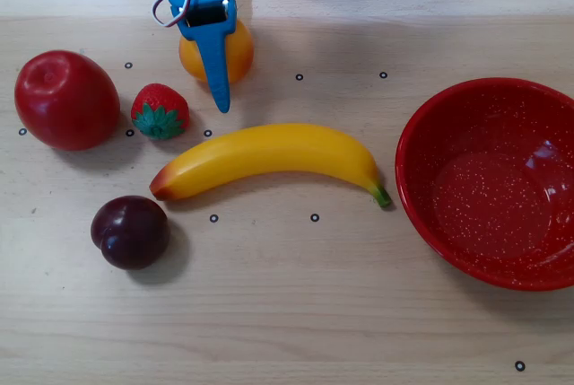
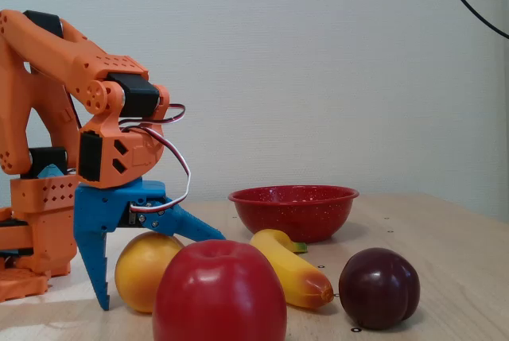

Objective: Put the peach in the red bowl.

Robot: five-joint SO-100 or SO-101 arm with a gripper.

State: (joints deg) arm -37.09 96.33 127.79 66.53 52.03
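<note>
The peach (image 1: pixel 239 55) is a round yellow-orange fruit on the table at the top of the overhead view, partly covered by my blue gripper (image 1: pixel 215 66). In the fixed view the gripper (image 2: pixel 163 271) is open. One finger (image 2: pixel 99 277) points down to the left of the peach (image 2: pixel 143 271), the other (image 2: pixel 199 231) slants over its right side. The peach rests on the table between the jaws. The red bowl (image 1: pixel 421 165) stands empty at the right of the overhead view and behind the fruit in the fixed view (image 2: pixel 294 218).
A red apple (image 1: pixel 65 100), a strawberry (image 1: pixel 160 111), a banana (image 1: pixel 269 159) and a dark plum (image 1: pixel 131 231) lie around the peach. The banana lies between the peach and the bowl. The orange arm base (image 2: pixel 40 214) stands at the left.
</note>
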